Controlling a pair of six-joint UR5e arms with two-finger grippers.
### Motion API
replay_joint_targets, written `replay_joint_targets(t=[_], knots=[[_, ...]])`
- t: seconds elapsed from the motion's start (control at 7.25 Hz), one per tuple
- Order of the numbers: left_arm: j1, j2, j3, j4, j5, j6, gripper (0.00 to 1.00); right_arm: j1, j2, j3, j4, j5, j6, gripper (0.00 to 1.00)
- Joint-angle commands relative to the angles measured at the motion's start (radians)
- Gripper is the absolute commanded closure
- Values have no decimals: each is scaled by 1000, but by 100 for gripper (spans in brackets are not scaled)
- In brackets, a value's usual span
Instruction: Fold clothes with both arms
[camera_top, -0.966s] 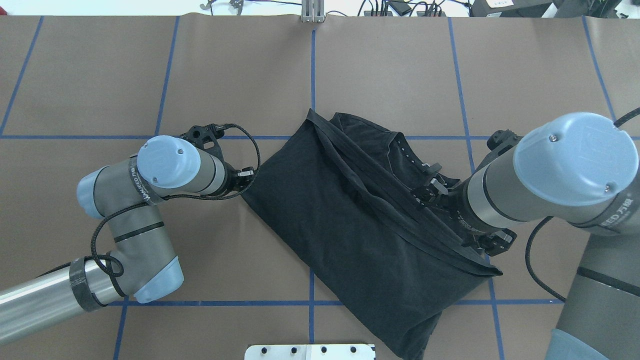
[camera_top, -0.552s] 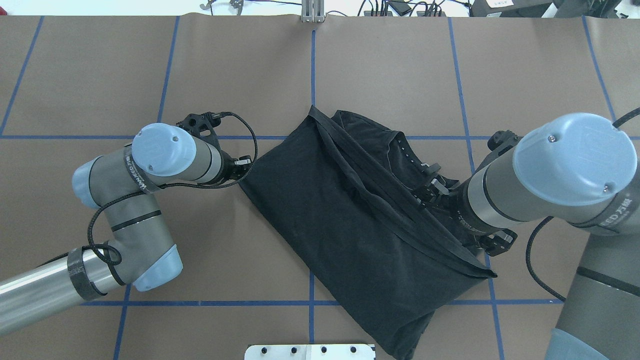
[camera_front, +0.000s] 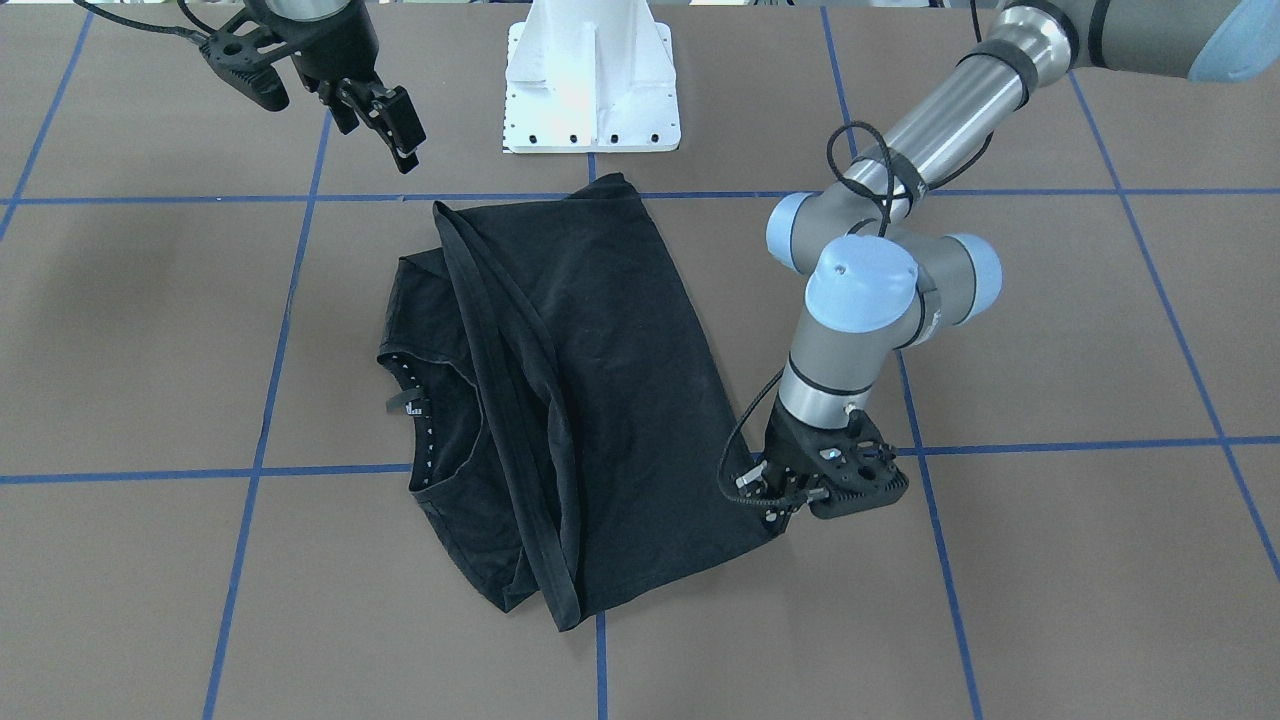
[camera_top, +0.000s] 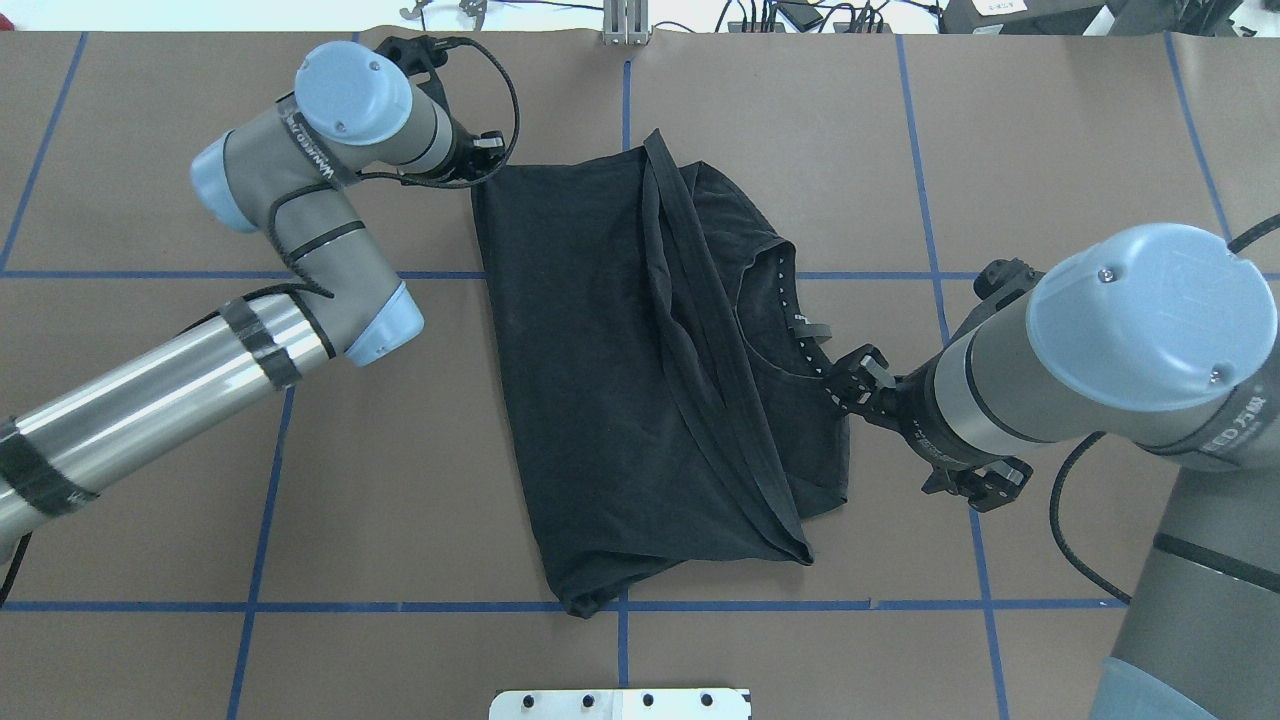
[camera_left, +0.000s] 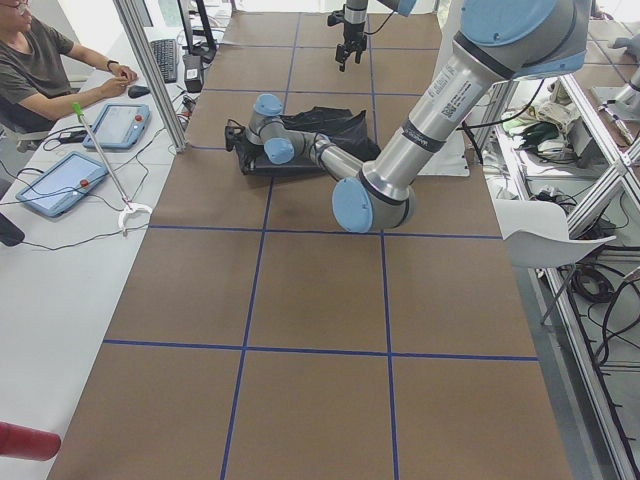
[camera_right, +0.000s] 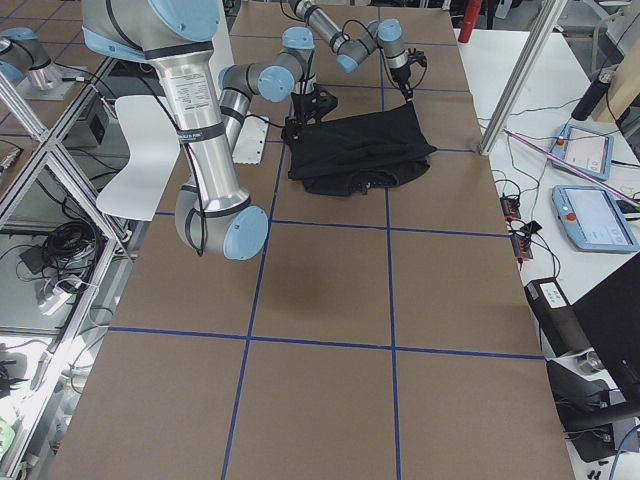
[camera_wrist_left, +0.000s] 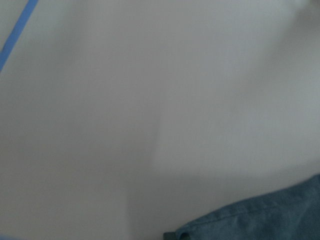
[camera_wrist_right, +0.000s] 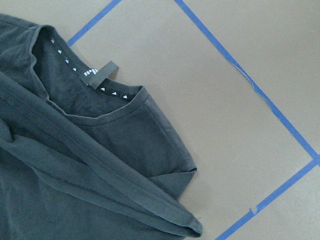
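Shirt (camera_top: 590, 380) lies mid-table, long axis running 12 to 6 in the overhead view. It is partly folded: one flap is turned over the body, and its hem (camera_top: 700, 330) runs as a doubled ridge from 12 down to 5.

Collar (camera_wrist_right: 107, 107) is exposed on the 3 o'clock side. It is ribbed, with a row of small white marks inside and a grey loop tab (camera_wrist_right: 100, 72).

Black knit cotton, matte, faintly creased. My read is light, limp and grippy on the brown table (camera_top: 200, 450) covering; it should drag and bunch rather than slide, and sag between two holds.

- Left gripper (camera_top: 487, 152) is raised above the table at the shirt's 11 o'clock corner. It looks pinched on that corner, though the fingertips are mostly hidden.
- Right gripper (camera_top: 858, 380) hangs above the table at 3 o'clock, just off the collar edge, jaws parted and holding nothing.

Best holds, I judge, are corners and stitched edges, where the layers are thick. Try the shoulder by the collar, or the folded hem end at 5 o'clock. Pinch through all layers, or the fold will peel apart.

Blue tape (camera_top: 625, 130) grids the table.
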Motion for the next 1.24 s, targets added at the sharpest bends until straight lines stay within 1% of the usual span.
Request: replay_joint_targets(t=[0.0,0.14,0.28,0.41,0.55,0.69,0.83,0.97,1.1], knots=[[-34,-175,307,-193,6,14,100,4,1,-2,6,-13,0,0],[-34,-207,371,-224,15,14,100,2,2,-6,9,-23,-2,0],[-34,-211,373,-226,13,36,19,-2,4,-11,14,-30,-5,0],[-42,-209,355,-225,13,66,0,-10,34,-29,14,-62,-8,0],[-46,-167,262,-213,4,73,0,-37,103,-107,14,-91,-11,0],[-46,-48,100,-182,-34,75,0,-67,169,-183,16,-133,-14,0],[-49,55,-64,-138,-107,75,0,-80,226,-259,14,-141,-67,0],[-49,175,-231,-119,-115,77,0,-103,285,-328,11,-142,-192,0],[-49,276,-353,-117,-126,83,0,-143,286,-366,11,-154,-377,1]])
